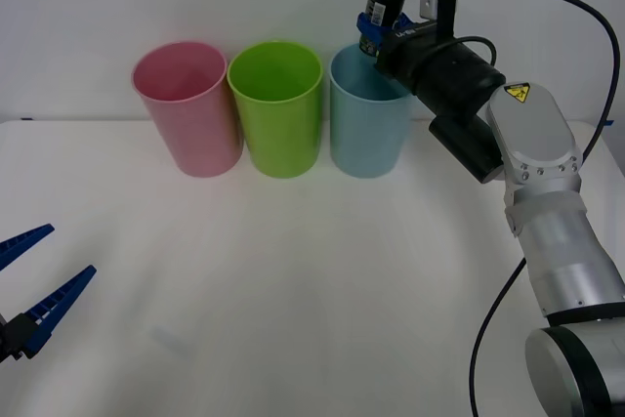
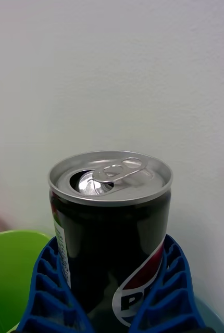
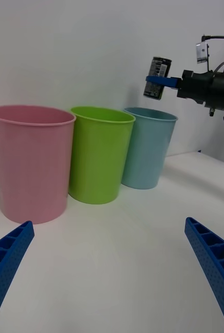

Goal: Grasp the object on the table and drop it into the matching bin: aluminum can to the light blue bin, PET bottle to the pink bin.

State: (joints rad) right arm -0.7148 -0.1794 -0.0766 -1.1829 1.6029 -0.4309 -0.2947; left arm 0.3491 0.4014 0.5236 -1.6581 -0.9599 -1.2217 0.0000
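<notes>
Two ribbed jaws clamp cylindrical aluminum can [image 1: 384, 15].

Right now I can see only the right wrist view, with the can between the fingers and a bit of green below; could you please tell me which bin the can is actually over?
Observer: In the front view the right gripper holds the aluminum can above the light blue bin, near its back right rim.
Operator: Thank you. Is the can clear of the rim?
Observer: Yes. In the left wrist view the can's base hangs above the bin's rim, apart from it.
Operator: And where is the other arm?
Observer: The left gripper is open, high over the table at its near left, away from the bins.
</notes>
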